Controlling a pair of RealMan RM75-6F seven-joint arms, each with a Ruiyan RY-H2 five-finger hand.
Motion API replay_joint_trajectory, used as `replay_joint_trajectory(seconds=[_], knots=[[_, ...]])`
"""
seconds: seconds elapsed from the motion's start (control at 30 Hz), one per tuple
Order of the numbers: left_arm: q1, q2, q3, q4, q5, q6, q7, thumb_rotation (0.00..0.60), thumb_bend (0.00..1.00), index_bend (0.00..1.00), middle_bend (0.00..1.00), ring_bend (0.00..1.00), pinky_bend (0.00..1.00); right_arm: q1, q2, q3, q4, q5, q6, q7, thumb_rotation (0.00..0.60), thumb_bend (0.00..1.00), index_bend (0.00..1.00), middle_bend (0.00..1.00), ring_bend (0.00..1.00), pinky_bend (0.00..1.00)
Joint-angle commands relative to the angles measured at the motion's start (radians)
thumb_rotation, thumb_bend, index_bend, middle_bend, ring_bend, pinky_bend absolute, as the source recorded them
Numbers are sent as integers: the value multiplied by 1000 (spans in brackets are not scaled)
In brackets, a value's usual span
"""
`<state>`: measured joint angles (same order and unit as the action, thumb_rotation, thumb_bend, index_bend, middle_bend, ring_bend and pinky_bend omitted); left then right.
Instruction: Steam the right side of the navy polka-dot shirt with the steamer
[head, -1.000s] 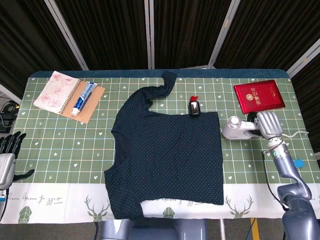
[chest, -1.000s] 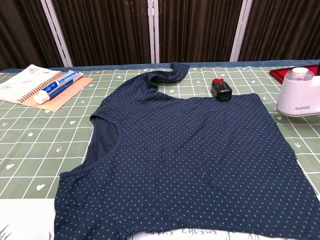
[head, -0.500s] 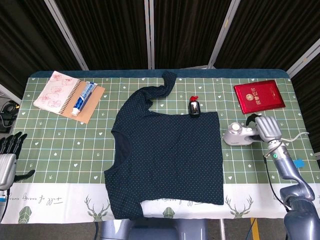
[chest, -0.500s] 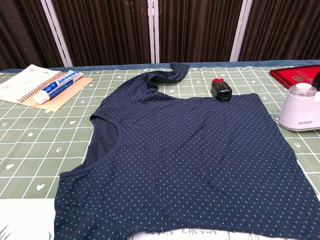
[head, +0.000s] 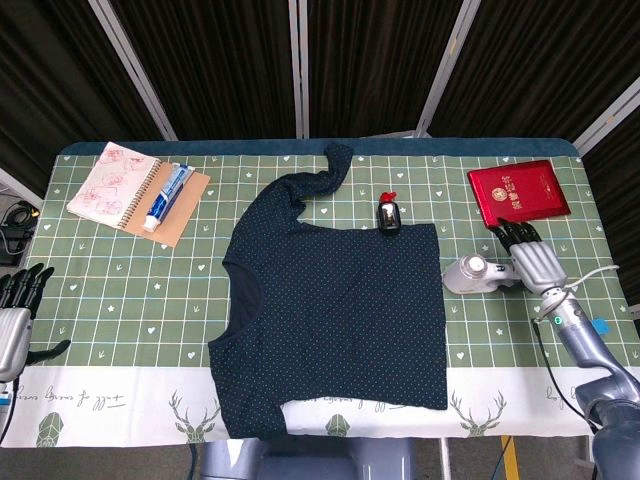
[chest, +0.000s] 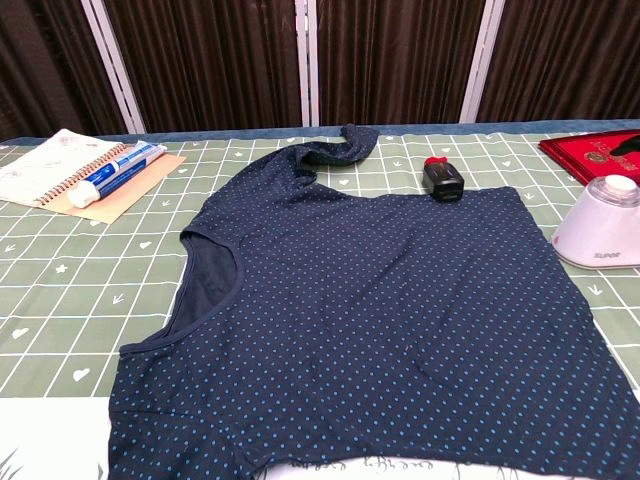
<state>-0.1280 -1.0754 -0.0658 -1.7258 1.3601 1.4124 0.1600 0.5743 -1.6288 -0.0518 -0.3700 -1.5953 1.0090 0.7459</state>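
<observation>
You had the right hand (head: 535, 262) open by the white steamer (head: 470, 274), just beside the navy polka-dot shirt's (head: 340, 315) right edge; next you needed to carry it over that side. Left hand (head: 18, 312) idled, fingers apart.

1. A table (head: 120, 290) under a green checked cloth carries everything.
2. The navy polka-dot shirt (head: 340, 320) lies flat, spread just left of the right hand (head: 533, 262).
3. The white steamer (head: 470, 274) sits between that hand and the shirt's edge.
4. A red booklet (head: 519, 192) lies just beyond the right hand.
5. A small black device (head: 388, 215) rests at the shirt's far edge.
6. A spiral notebook (head: 113, 184) and a tube (head: 168, 196) lie far beyond the left hand (head: 14, 310).
</observation>
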Motion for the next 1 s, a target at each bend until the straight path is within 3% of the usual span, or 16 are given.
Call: replay_joint_trajectory(seconds=[0.03,0.17,0.4,0.6,0.73,1.0], knots=[[5,9,1,-6,10,11,-14,600,0,0,0,0,0,-52,132,10,-211,10,98,-129,600,0,0,0,0,0],[10,15,1,-9,19,20,-24,600,0,0,0,0,0,-82,219,26,-383,33,137,-216,600,0,0,0,0,0],[19,24,5,-14,43,42,-36,600,0,0,0,0,0,-193,455,58,-905,107,269,-473,600,0,0,0,0,0],[27,25,9,-11,64,60,-41,600,0,0,0,0,0,-285,539,54,-1155,150,366,-641,600,0,0,0,0,0],[29,24,12,-5,75,65,-48,600,0,0,0,0,0,-334,552,58,-1244,177,419,-733,600,0,0,0,0,0],[32,28,16,-4,84,64,-65,600,0,0,0,0,0,-384,535,58,-1270,150,490,-803,600,0,0,0,0,0]])
